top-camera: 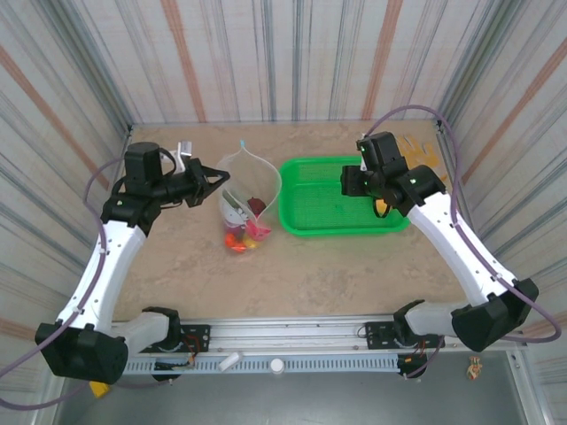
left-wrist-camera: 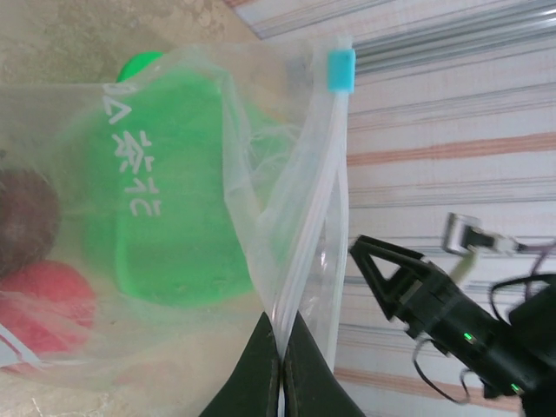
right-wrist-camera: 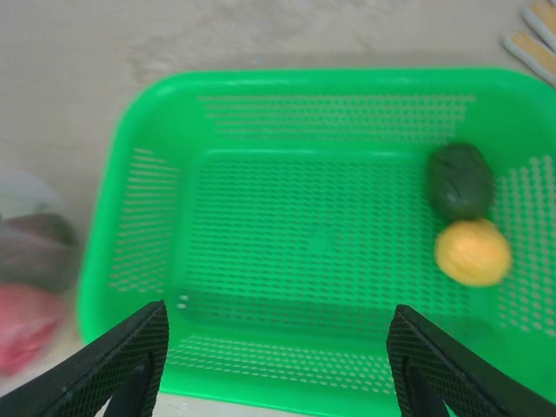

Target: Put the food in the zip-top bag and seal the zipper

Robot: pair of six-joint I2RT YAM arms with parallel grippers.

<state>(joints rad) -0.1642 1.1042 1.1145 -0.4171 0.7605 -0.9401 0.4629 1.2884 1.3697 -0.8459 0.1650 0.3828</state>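
Right wrist view: dark green fruit [right-wrist-camera: 460, 181] and yellow fruit [right-wrist-camera: 473, 252] lie in green basket [right-wrist-camera: 304, 78], right gripper [right-wrist-camera: 276, 314] spread wide above. Left wrist view: left gripper [left-wrist-camera: 280, 347] pinches zipper [left-wrist-camera: 313, 208] of zip-top bag [top-camera: 252, 177], just left of basket, red food [top-camera: 241, 237] inside.

Two white-and-black arms bolted to a silver rail.
From where I stand, the left arm [top-camera: 97, 266] and the right arm [top-camera: 461, 243] both have smooth white link shells, with bulky black housings at the joints and shoulders. A thin mauve-grey cable [top-camera: 412, 109] loops out from each wrist. The left gripper [top-camera: 215, 182] is matte black with open triangular framing. The right gripper [right-wrist-camera: 278, 373] has black fingers [right-wrist-camera: 122, 365] covered in a fine cross-hatched texture, and small green lights [top-camera: 412, 180] glow on its wrist housing. The slotted aluminium rail [top-camera: 292, 332] carries black brackets with red and black wiring.
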